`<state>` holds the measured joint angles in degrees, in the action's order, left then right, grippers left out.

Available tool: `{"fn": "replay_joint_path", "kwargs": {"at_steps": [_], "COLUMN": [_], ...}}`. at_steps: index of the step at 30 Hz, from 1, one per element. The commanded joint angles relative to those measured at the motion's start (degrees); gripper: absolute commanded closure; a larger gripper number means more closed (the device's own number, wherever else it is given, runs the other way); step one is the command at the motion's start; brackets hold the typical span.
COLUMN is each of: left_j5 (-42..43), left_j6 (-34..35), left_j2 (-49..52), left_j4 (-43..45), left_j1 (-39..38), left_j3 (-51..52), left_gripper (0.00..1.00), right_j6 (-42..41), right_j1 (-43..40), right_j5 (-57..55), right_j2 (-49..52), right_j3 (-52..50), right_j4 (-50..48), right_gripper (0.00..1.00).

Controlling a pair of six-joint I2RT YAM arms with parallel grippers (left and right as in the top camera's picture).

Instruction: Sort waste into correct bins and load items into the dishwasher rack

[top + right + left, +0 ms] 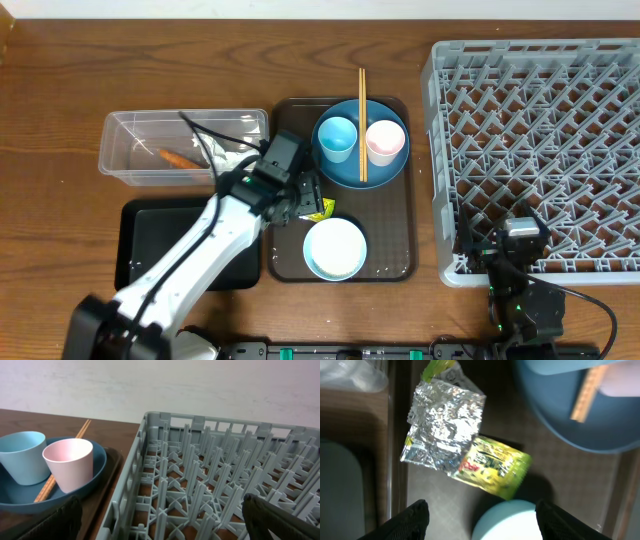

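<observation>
The foil wrapper, silver with a yellow-green label, lies on the brown tray beside the white bowl; overhead only its label corner shows. My left gripper is open just above the tray, the wrapper ahead of its fingertips, the bowl's rim between them. The blue plate holds the light blue cup, pink cup and chopsticks. The clear tub holds a carrot piece and napkin. My right gripper is open over the grey rack's front-left corner.
The black tray lies front left, partly under my left arm. The brown serving tray sits between the bins and the rack. A wall runs behind the table in the right wrist view.
</observation>
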<state>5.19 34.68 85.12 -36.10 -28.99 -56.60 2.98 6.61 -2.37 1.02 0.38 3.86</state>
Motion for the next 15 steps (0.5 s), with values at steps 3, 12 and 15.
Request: {"fn": "replay_joint_path", "kwargs": {"at_steps": [3,12,15], "left_j5": [-1.86,-1.84,-1.84], "left_j6": [2.62,2.71,2.73], "left_j2": [5.60,12.87,14.34], "left_j4": [0.22,1.53,2.23], "left_j1": [-0.13,-0.13,-0.15], "left_j3": [0.98,0.98,0.98], "left_gripper": [0.29,0.30,0.36], "right_j6": [0.31,0.31,0.31], "right_j1": [-0.33,-0.33,-0.33], "right_j5": [-0.39,-0.42,-0.42], "right_j2": [-0.09,-0.09,-0.09], "right_j3": [-0.07,-0.07,-0.07], "right_j4": [0.22,0.22,0.22], "right_gripper": [0.01,0.01,0.01]}}
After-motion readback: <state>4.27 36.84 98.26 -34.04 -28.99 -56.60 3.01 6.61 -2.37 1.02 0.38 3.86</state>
